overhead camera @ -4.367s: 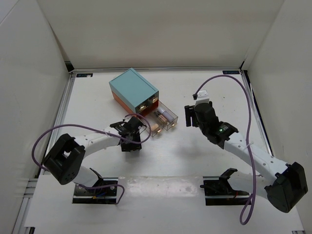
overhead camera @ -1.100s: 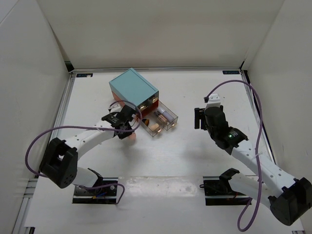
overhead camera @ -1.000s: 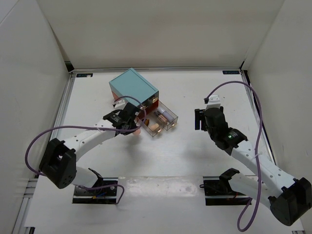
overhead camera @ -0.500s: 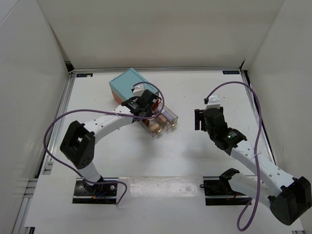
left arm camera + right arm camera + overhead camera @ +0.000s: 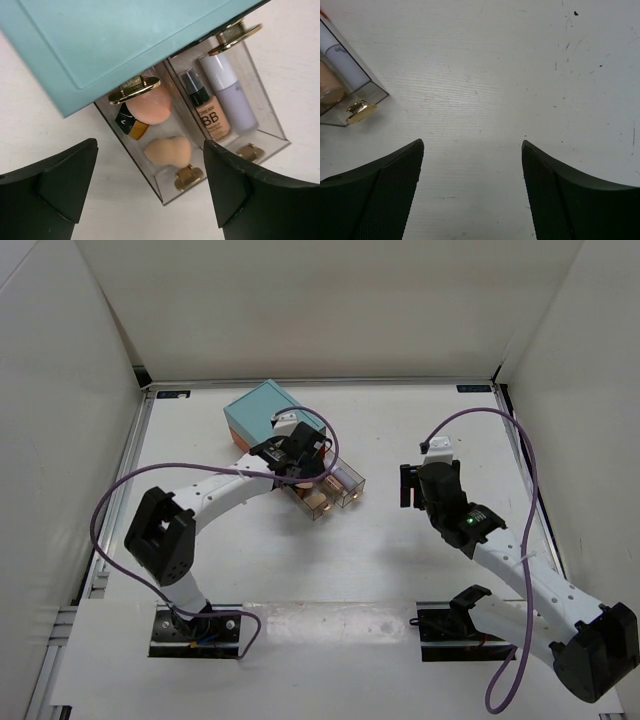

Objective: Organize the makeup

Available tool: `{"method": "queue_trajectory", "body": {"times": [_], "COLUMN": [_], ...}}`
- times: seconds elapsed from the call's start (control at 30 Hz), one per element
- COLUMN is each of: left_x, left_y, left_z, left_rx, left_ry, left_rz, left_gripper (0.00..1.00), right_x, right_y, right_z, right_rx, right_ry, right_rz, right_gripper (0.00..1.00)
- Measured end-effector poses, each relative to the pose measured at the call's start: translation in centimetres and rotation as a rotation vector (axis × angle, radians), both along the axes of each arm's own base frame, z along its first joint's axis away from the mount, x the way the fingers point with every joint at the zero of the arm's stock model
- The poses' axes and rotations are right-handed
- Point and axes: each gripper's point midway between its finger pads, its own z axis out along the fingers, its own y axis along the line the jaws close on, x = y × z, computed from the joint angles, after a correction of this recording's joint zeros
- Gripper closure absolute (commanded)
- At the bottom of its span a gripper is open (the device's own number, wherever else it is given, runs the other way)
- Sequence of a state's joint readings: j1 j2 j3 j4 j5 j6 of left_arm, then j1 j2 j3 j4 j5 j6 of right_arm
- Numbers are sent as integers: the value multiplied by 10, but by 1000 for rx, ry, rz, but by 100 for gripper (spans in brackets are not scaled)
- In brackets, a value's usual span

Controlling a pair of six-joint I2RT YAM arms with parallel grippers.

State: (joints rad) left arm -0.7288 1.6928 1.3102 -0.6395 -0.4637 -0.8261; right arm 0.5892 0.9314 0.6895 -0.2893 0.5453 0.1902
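Peach puff (image 5: 151, 104), beige sponge (image 5: 167, 150): found together in clear drawer (image 5: 132, 152), apparently grouped as applicators. Left gripper (image 5: 150, 165), right gripper (image 5: 472, 150) wide, empty.

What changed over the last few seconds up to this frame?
The left claw carried the peach puff from the table to the open drawer holding the beige sponge and let it go; it now hangs open above it. The right claw drew back slightly, open and empty. The teal box stayed put.
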Motion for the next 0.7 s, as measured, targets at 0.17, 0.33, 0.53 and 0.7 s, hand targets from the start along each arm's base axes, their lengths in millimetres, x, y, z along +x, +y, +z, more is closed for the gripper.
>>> {"method": "queue_trajectory", "body": {"times": [0.17, 0.33, 0.53, 0.7], "left_x": [0, 16, 51, 75], "left_y": [10, 57, 111, 112], "left_z": [42, 93, 92, 50], "left_rx": [-52, -122, -143, -153], "left_ry": [-79, -185, -203, -116], "left_rz": [5, 112, 232, 214], "left_gripper": [2, 2, 14, 21], "right_x": [2, 7, 9, 10], "right_y": [8, 17, 34, 48], "right_z": [-8, -17, -36, -65], "right_rx": [14, 24, 53, 52], "right_ry": [27, 43, 74, 124], "right_rz": [20, 46, 109, 178], "right_gripper": [18, 24, 28, 29]}}
